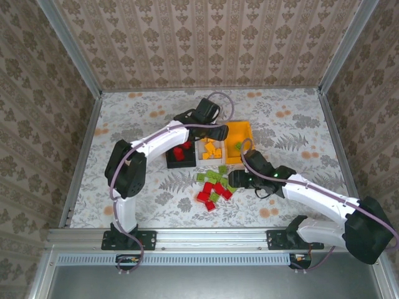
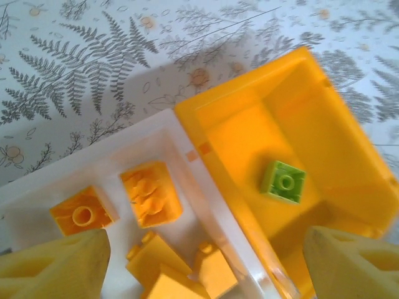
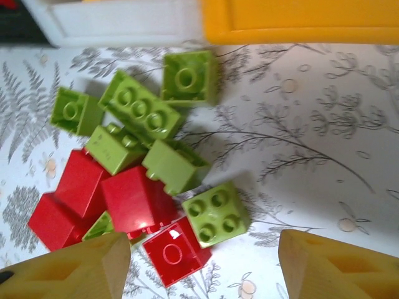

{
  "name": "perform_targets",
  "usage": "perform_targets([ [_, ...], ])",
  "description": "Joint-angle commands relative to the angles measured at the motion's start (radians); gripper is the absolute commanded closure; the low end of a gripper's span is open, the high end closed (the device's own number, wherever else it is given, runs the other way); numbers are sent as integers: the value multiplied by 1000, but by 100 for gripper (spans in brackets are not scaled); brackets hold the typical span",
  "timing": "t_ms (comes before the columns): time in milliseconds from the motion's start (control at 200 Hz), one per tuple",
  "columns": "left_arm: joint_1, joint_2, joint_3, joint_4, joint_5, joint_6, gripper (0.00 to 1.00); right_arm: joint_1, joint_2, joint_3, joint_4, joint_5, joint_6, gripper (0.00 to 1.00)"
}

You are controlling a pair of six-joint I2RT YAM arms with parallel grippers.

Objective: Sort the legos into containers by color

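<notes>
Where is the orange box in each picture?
Top external: orange bin mid-table, right of the white bin.
Left wrist: orange bin in the right half.
Right wrist: orange bin along the top edge.
Shared landmark: the white bin on its left.

Two arms reaching inward, both grippers empty.
Left arm (image 1: 156, 142) rises from its base, bends at the elbow and stretches forward and to the right; left gripper (image 1: 215, 132) points down, fingers (image 2: 56, 265) wide apart. Right arm (image 1: 324, 199) lies low, reaching leftward (elbow far out to the right of its base); right gripper (image 1: 235, 179) likewise spread, nothing between its fingers (image 3: 336, 268).
</notes>
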Motion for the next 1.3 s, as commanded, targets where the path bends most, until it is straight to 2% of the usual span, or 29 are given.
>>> perform_targets([
  [0,-7,-165,-73,71,68,-49,13,28,23,6,25,-1,-44,35],
  [55,-22,-230,-132,94,74,-63,10,42,49,19,13,12,-46,35],
  [110,-42,-296,-195,107,68,-74,0,59,73,25,0,23,-48,35],
  [355,-157,-609,-520,129,-76,-131,0,143,115,-30,7,32,-27,36],
  [685,-176,-899,-819,108,-165,-272,0,207,240,-7,51,118,-26,39],
  [1115,-172,-998,-893,45,-219,-311,0,245,359,68,48,220,-48,42],
  [1290,-173,-995,-901,51,-218,-311,0,251,371,67,52,228,-58,53],
])
